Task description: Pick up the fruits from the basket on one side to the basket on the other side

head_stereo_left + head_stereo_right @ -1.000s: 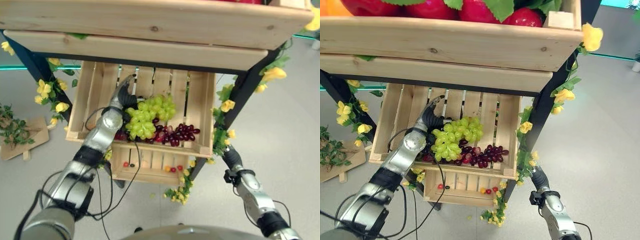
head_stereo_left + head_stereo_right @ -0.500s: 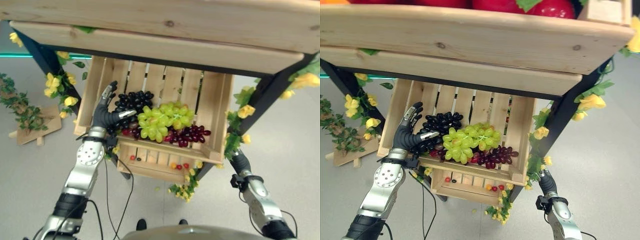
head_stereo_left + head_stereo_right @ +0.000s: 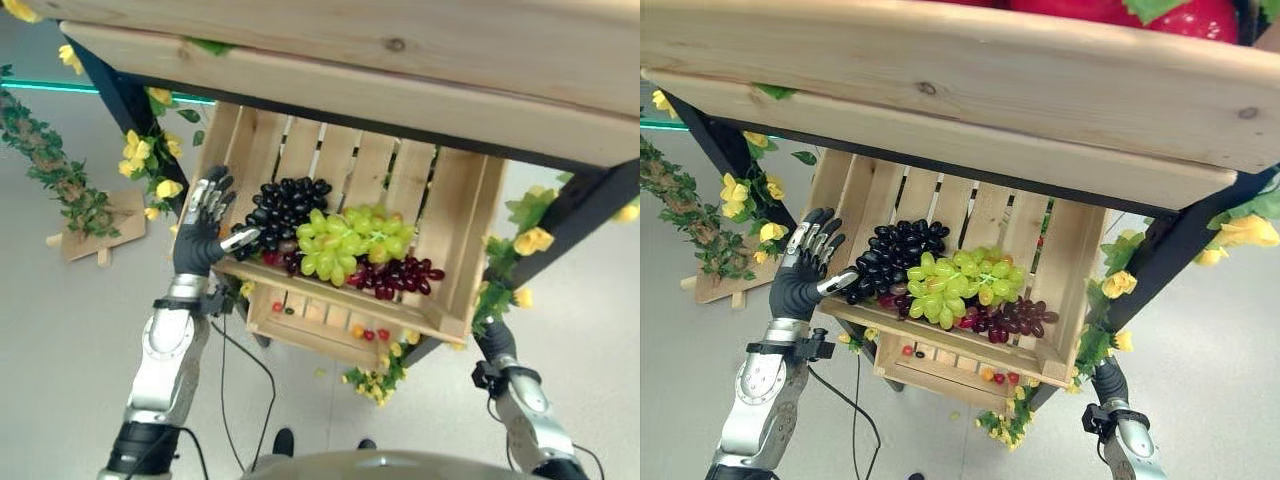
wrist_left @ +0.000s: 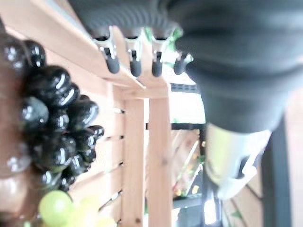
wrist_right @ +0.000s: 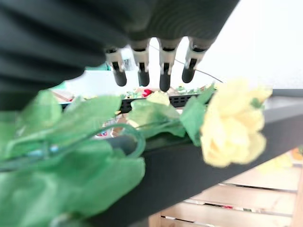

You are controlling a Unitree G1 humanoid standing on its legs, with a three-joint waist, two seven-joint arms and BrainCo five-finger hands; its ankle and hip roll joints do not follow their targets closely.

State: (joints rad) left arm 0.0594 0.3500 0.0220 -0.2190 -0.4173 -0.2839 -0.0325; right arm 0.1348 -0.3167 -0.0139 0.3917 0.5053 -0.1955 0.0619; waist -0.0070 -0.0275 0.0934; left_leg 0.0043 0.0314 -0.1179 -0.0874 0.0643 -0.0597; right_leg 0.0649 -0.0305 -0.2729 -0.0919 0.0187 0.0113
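A slatted wooden crate (image 3: 340, 300) on the stand's middle shelf holds three bunches: black grapes (image 3: 285, 203) at its left, green grapes (image 3: 350, 235) in the middle and red grapes (image 3: 395, 275) at the front right. My left hand (image 3: 198, 243) is open at the crate's left front corner, fingers spread and thumb resting near the front rim, holding nothing. In the left wrist view its fingers (image 4: 134, 62) point along the crate's side board, with the black grapes (image 4: 52, 123) beside them. My right hand (image 5: 163, 64) is open and empty, low by the stand's right leg among leaves and a yellow flower (image 5: 234, 123).
A wide plank (image 3: 400, 60) of the upper shelf overhangs the crate, with red apples (image 3: 1180, 15) above it. A lower crate (image 3: 300, 335) holds small red and orange fruits. Flower garlands (image 3: 150, 160) run down the black legs. A leafy artificial tree's wooden base (image 3: 95, 215) lies on the floor at the left.
The camera has shifted. My left hand has drawn back out of the crate, from beside the green grapes to the left front corner, empty. The black grapes now show uncovered.
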